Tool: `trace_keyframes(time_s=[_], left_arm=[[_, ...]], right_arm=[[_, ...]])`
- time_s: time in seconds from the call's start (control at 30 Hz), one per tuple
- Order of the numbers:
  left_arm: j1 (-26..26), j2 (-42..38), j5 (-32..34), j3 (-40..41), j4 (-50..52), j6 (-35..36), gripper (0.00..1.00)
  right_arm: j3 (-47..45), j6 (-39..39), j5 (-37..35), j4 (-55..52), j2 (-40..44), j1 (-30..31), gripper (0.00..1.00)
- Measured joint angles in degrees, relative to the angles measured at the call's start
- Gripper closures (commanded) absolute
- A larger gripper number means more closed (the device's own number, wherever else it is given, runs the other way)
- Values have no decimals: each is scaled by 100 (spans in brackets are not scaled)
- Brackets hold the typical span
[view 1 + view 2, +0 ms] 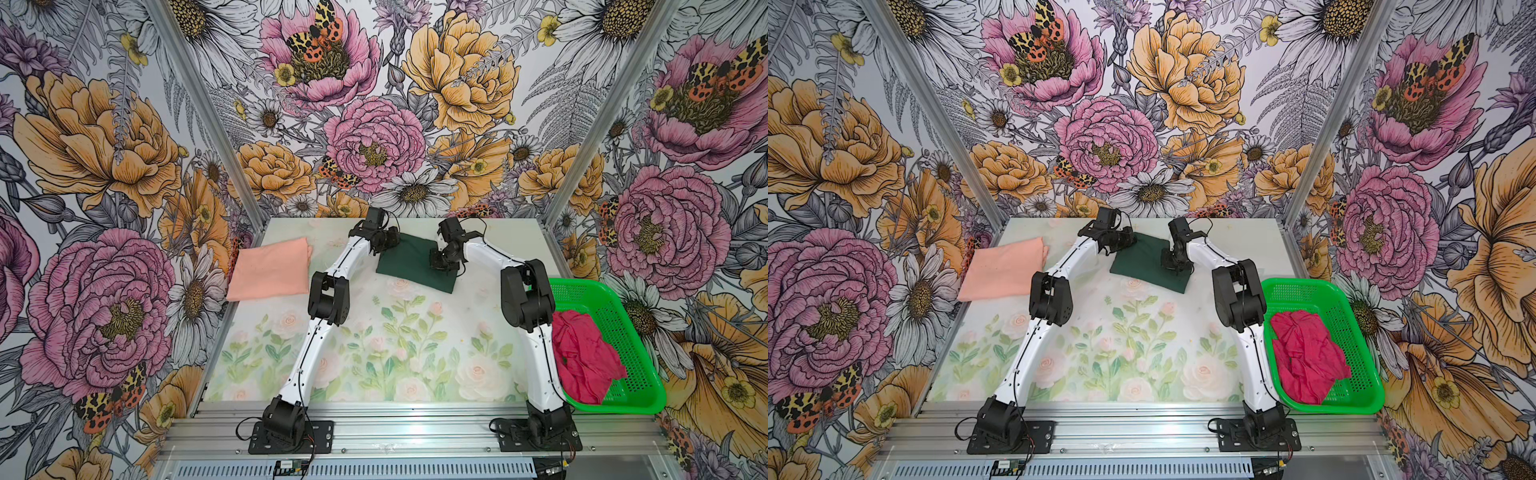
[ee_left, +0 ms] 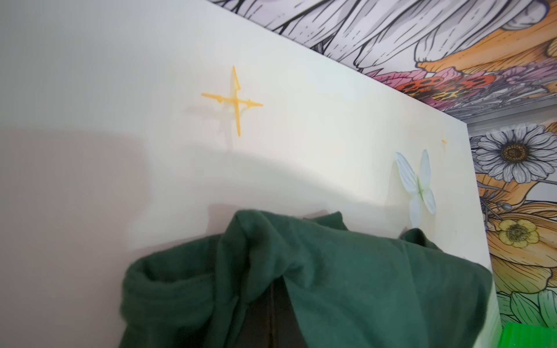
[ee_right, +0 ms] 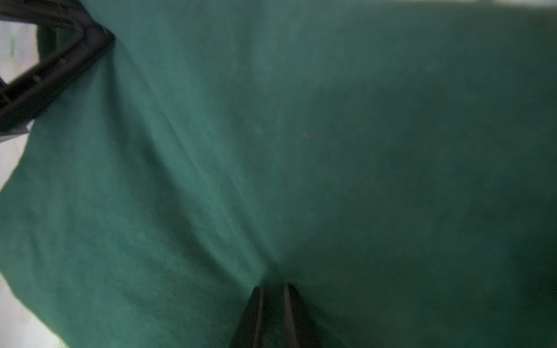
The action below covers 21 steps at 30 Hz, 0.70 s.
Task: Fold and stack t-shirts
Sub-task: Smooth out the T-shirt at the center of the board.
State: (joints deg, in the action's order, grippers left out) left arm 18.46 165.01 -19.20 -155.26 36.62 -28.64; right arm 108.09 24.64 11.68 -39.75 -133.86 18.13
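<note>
Pinching the folded dark green t-shirt [image 1: 409, 268], at the far middle of the desk [image 1: 374, 357], with the left pincer [image 1: 394, 240] at its far-left corner and the right pincer [image 1: 440, 265] near its right edge; folded peach t-shirt [image 1: 270, 268] lying far left, crimson-pink t-shirt [image 1: 582, 357] crumpled in the green basket [image 1: 619, 309].

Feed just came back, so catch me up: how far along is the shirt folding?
Done: peach shirt folded flat, far left. In hand: left claw and right claw pinch the green shirt. Remaining: pink shirt crumpled in the basket; nothing stacked yet.
</note>
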Motion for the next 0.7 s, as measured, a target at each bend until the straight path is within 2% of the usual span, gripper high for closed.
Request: trace_keyframes(time_s=[0.27, 0.5, 0.6, 0.7], left_arm=[[-22, -129, 13, 352, -243, -302, 100], [-39, -723, 94, 1423, -570, -262, 100], [-28, -1110, 376, 1998, -568, -87, 100], [7, -1532, 970, 2496, -391, 177, 100]], right_arm=[[-804, 151, -240, -20, 529, -236, 79], [-1145, 188, -400, -151, 741, -511, 80], [-1246, 188, -463, -164, 820, -535, 81], [-1405, 186, -621, -337, 1047, -533, 81]])
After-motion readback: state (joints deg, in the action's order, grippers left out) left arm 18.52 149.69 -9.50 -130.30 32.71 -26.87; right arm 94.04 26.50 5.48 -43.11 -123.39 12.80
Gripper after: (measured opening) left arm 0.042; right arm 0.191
